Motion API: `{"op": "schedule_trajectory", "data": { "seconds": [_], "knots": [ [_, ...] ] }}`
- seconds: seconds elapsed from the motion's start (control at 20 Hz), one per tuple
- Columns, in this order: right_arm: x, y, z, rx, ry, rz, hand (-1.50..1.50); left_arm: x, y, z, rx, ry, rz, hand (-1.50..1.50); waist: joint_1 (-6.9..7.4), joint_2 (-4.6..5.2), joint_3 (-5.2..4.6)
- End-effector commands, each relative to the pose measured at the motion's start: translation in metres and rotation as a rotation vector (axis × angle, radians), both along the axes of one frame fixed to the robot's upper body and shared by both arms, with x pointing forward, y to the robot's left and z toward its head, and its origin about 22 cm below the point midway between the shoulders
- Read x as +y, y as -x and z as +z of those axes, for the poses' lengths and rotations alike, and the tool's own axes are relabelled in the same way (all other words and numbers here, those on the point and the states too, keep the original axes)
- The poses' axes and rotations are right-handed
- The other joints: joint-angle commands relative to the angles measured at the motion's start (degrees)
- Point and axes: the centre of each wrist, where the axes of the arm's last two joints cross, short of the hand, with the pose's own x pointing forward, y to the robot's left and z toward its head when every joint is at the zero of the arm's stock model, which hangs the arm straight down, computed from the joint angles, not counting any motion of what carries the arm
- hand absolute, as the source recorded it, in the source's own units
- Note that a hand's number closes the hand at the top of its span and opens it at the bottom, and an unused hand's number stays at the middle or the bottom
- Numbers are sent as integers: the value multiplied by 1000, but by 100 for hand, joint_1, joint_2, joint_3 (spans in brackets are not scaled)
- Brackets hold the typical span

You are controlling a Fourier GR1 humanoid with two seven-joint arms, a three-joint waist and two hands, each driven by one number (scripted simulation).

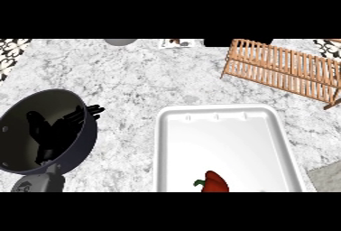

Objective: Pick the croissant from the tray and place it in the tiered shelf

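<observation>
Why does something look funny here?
The tray holds only a red pepper; no croissant shows. The left hand sits inside a dark pot, and the wooden shelf stands at an angle.

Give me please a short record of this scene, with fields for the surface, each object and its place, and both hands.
surface: grey-white marble counter
tray: white tray, centre-right, reaching the lower edge
on tray: a red pepper with a green stem, near the tray's lower edge
croissant: not visible
shelf: wooden slatted rack, upper right
bowl: dark round bowl, left side
left hand: black hand showing over the bowl, fingers fairly straight
right hand: not in view
</observation>
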Motion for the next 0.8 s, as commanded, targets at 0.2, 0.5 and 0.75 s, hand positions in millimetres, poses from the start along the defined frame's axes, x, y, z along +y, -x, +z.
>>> {"op": "schedule_trajectory", "data": {
  "seconds": [0.2, 0.5, 0.75],
  "knots": [
    [-25, -26, -17, 14, 37, -22, 150, -1, 8, -26, 163, -3, 44, 0, -9, 55, -56],
    [-35, -51, -48, 1, 54, -20, 150, 7, 6, -31, 141, 4, 44, 0, 30, 80, -58],
    [-34, -60, -40, -13, 65, -8, 150, 4, -1, -13, 150, 3, 40, 0, 52, 60, -56]
  ]
}}
